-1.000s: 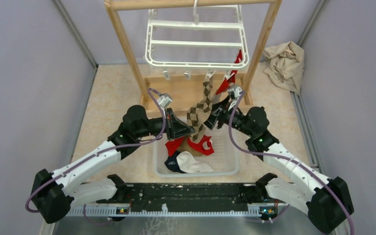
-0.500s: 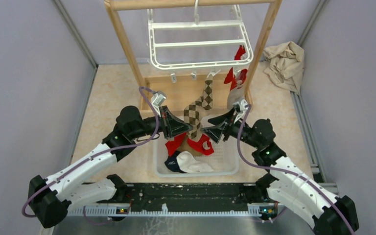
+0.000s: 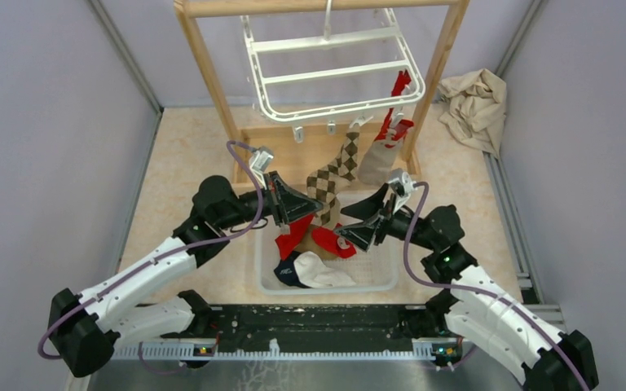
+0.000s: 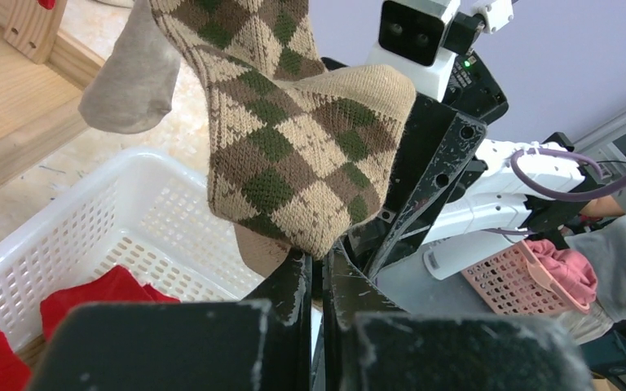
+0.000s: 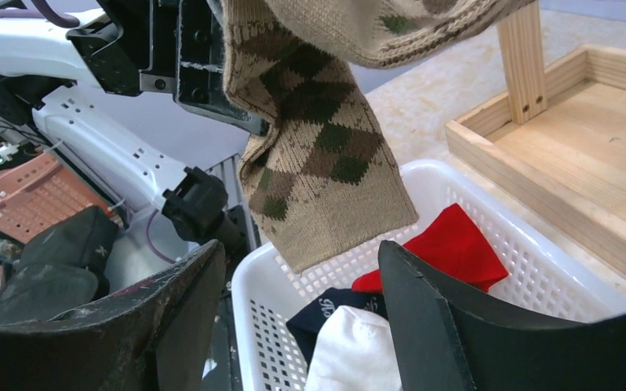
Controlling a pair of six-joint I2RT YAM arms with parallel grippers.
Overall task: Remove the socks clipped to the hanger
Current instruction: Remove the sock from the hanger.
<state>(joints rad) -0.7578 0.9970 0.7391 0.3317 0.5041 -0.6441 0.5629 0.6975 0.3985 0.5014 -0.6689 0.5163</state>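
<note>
Argyle sock (image 3: 332, 173) is hanging clipped to the tilted hanger (image 3: 334, 77), its lower end pinched by the left claw (image 4: 316, 262) over the basket (image 3: 389, 283), while the right claw (image 5: 301, 251) is hovering spread and empty, so a hard tug is risking dragging the hanger off the wooden frame (image 3: 212, 81).

Plain pale lilac walls (image 3: 41, 122) close in the left, right and back sides. The surface (image 3: 187, 155) is beige and speckled, with grey metal rails (image 3: 134, 73) along its edges. A wooden frame (image 3: 209, 81) stands toward the back on a wooden base (image 3: 293, 159). A crumpled beige cloth (image 3: 474, 106) lies in the far right corner. The light is soft and even.
</note>
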